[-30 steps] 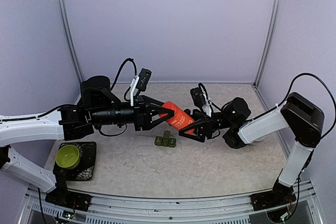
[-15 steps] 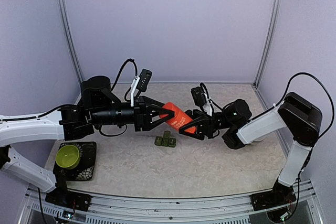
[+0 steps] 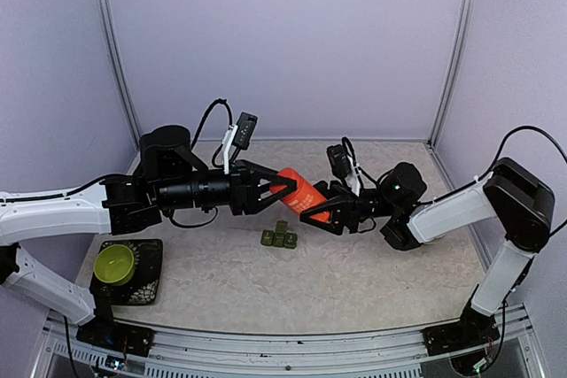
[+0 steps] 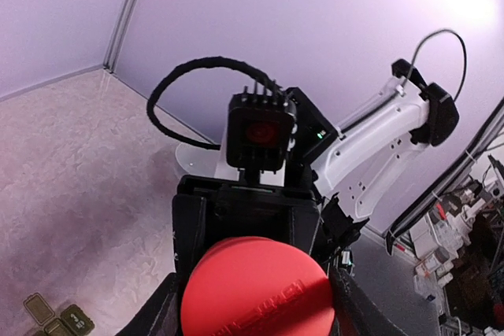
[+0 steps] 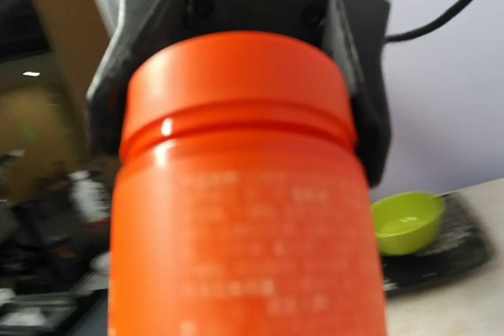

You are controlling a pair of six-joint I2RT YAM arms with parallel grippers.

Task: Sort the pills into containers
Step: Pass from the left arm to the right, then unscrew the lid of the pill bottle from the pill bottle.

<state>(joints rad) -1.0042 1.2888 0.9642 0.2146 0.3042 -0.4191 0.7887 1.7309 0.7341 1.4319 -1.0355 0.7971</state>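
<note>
**Two grippers share one orange bottle**

The left gripper [image 3: 275,190] pinches the ridged cap end of a smooth, round orange bottle [image 3: 299,192]. The right gripper [image 3: 314,211] clamps its other end, mid-frame. Just below, the dark green four-cell pill box [image 3: 279,237] sits on the speckled table [image 3: 354,281], with open room all round.

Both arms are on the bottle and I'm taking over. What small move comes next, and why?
Probably twist the cap off. The left end effector is closed around the cap of the orange bottle, the right end effector grips its body, and the cap looks fully seated. Nothing can pour into the green box until it opens.
</note>
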